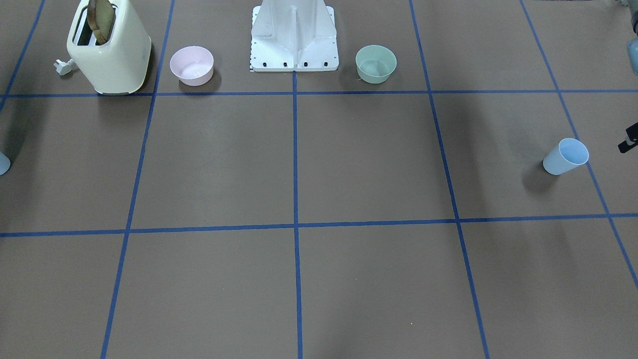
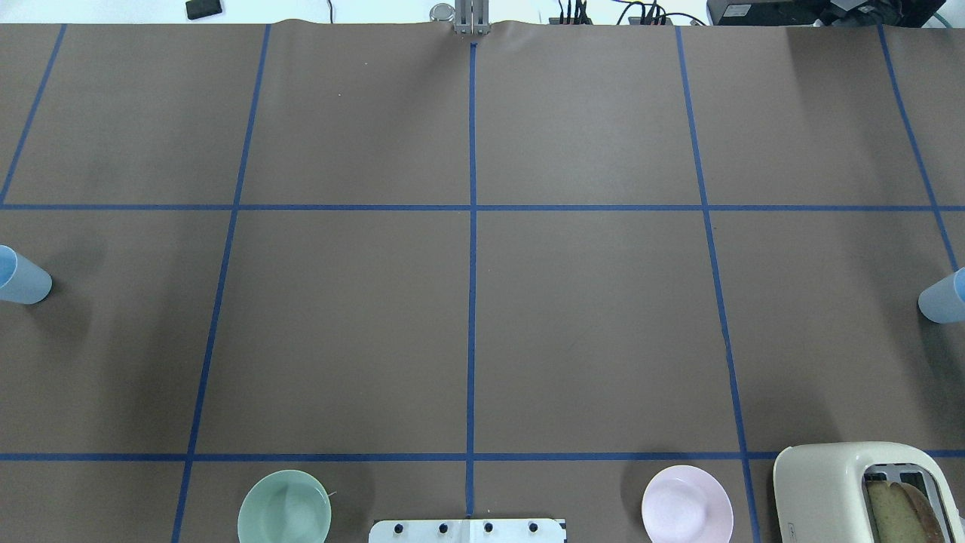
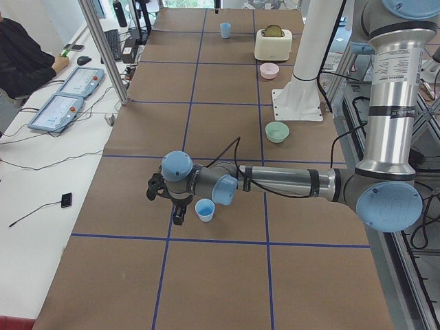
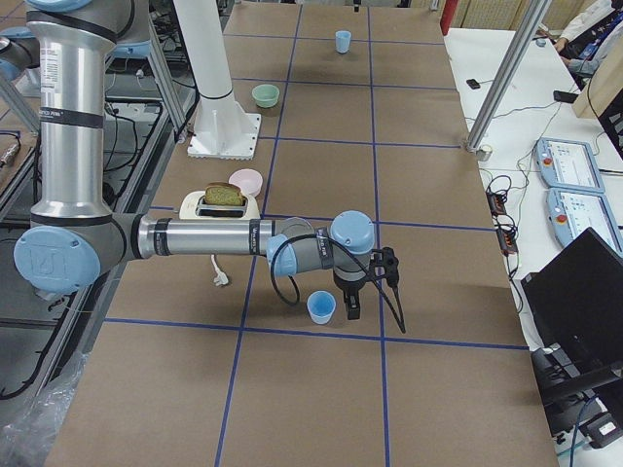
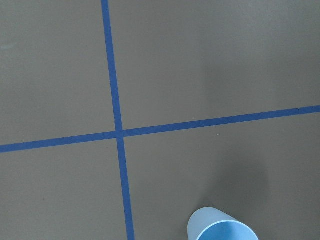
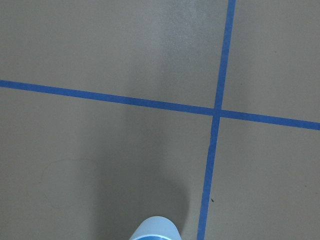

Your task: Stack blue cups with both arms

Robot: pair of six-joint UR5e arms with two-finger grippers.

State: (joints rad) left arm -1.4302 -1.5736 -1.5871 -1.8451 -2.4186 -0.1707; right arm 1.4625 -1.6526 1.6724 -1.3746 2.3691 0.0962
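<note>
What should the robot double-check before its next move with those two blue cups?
1. Cups upright, mouths up: the left cup and the right cup both are. Ok.
2. Each pincer near its cup: the left pincer hangs beside the left cup and the right pincer beside the right cup, neither around it. Ok.
3. Pincers open wide enough: cannot tell.
4. Cups empty: nothing shows inside. Ok.
5. The pink bowl, mint-green bowl and toaster stand well away from both cups. Ok.
</note>
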